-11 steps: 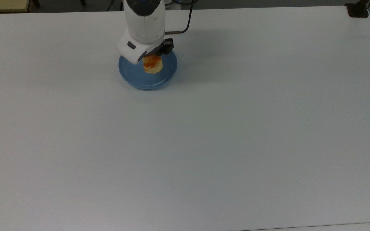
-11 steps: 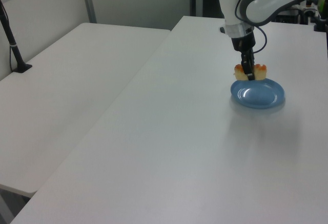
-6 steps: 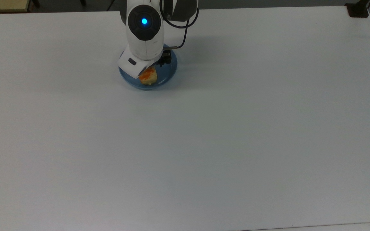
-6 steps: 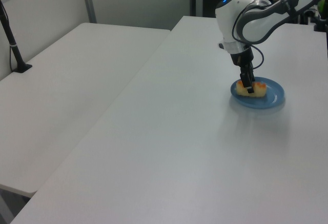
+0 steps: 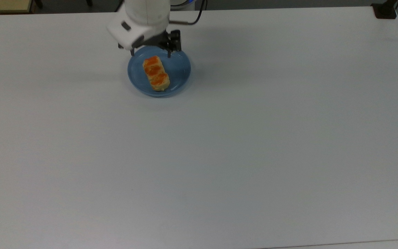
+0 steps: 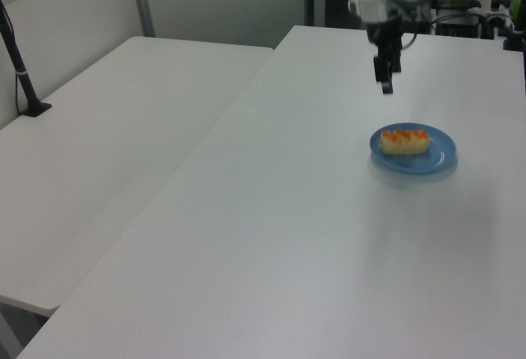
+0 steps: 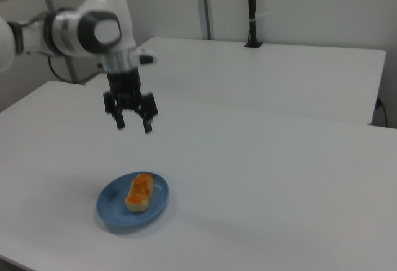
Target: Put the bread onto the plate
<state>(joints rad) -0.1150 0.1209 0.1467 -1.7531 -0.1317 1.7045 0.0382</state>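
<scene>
Gripper (image 7: 133, 121) fingers hang spread apart and empty, well above the plate (image 7: 111, 214). In the right view the two dark fingers point straight down with a clear gap between them, nothing pinched there. In the top view the gripper (image 5: 149, 52) sits over the plate's (image 5: 180, 71) far rim, and in the left view the gripper (image 6: 385, 75) is high over the table (image 6: 271, 236), clear of everything. That lifted, spread pose reads as a release: I judge the placing step done, with the arm clear so it will not knock the load.

The bread (image 5: 155, 73) lies flat inside the plate, near the middle and a little toward the top view's left, its long axis running diagonally. It is a small oblong pale-yellow loaf with three orange-brown glazed bumps facing up, far smaller than the round, glossy light-blue plate. In the left view the bread (image 6: 404, 141) rests level on the plate (image 6: 440, 154), upright and steady, no part over the raised rim.
</scene>
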